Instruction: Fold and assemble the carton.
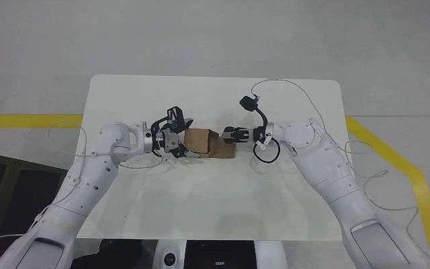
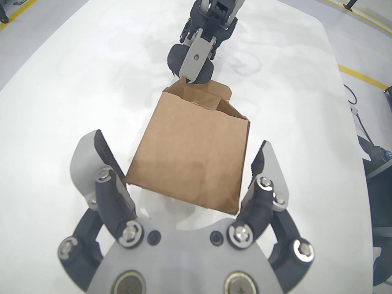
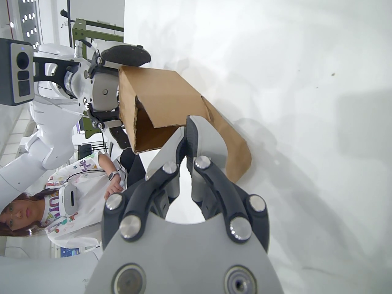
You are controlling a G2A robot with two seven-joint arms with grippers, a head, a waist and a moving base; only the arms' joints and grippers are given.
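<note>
Top view: brown cardboard carton [image 1: 200, 140] mid white counter [image 1: 134, 94], half-formed.
L pincer [image 2: 181, 138] spread, straddling one end w/o clamping; R pincer [image 3: 187, 125] pressed together on far-end flap. Sleeve looks squared up; flaps not yet tucked, so closing the ends prob. remains.
</note>
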